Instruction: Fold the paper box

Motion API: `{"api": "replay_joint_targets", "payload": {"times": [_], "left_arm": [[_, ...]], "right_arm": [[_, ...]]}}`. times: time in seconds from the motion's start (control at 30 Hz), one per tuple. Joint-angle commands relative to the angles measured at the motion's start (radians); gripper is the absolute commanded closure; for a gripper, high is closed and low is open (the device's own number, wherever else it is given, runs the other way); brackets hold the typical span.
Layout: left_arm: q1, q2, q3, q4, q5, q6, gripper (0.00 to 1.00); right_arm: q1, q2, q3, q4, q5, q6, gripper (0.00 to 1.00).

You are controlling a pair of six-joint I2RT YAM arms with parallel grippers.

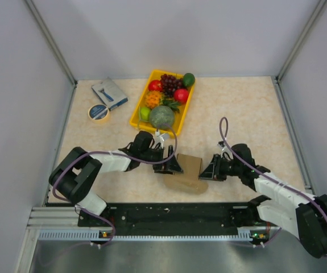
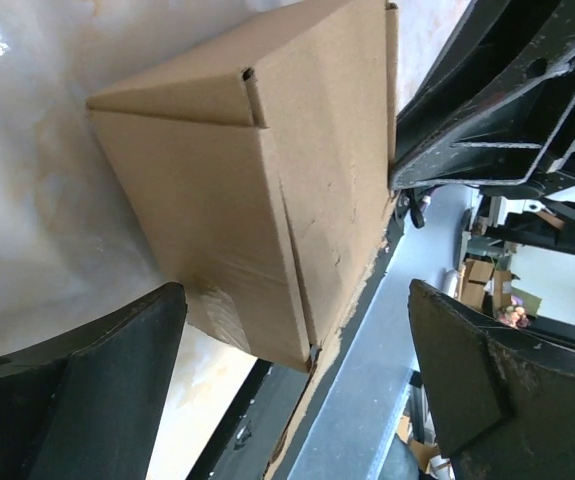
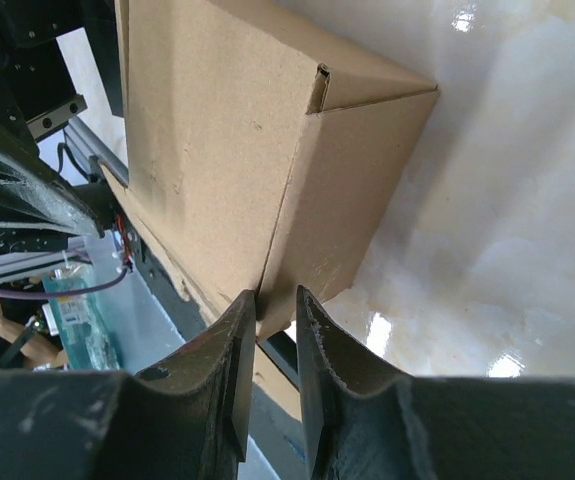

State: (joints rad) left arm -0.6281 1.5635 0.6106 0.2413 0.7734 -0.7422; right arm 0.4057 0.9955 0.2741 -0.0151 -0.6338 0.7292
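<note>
Light falls from above, soft and even, across the pale table around the paper box, and the overhead view is slightly soft. From my left wrist, glare whitens the table up-left of the box, and the room to the right of the box is washed out. My left gripper reads near-black and soft-edged. From my right wrist, hot spots and a soft shadow lie right of the box. My right gripper is slightly blurred, while the box is crisp.
</note>
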Motion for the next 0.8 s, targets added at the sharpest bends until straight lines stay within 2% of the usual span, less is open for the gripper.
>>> {"api": "replay_joint_targets", "payload": {"times": [0.0,0.13,0.23,0.33,0.47,0.57,0.77], "left_arm": [[-0.018,0.021,-0.002,0.138,0.058,-0.065,0.06],[-0.031,0.032,-0.006,0.203,0.069,-0.106,0.08],[-0.039,0.032,-0.005,0.194,0.058,-0.108,0.08],[-0.041,0.01,-0.015,0.161,0.02,-0.092,0.08],[-0.042,-0.074,-0.018,0.005,-0.074,-0.02,0.05],[-0.042,-0.106,-0.02,-0.042,-0.117,-0.02,0.04],[-0.042,-0.129,-0.055,-0.03,-0.161,-0.069,0.02]], "right_arm": [[-0.019,0.0,-0.023,0.007,0.071,-0.03,0.78],[-0.021,0.025,-0.023,0.007,0.075,-0.03,0.78],[-0.031,0.022,-0.033,0.033,0.08,-0.021,0.78],[-0.063,0.012,-0.049,0.032,0.08,-0.013,0.78],[-0.094,-0.006,-0.082,0.032,0.069,-0.016,0.78],[-0.105,-0.012,-0.095,0.03,0.069,-0.019,0.78],[-0.126,-0.027,-0.111,0.024,0.072,-0.02,0.78]]}}
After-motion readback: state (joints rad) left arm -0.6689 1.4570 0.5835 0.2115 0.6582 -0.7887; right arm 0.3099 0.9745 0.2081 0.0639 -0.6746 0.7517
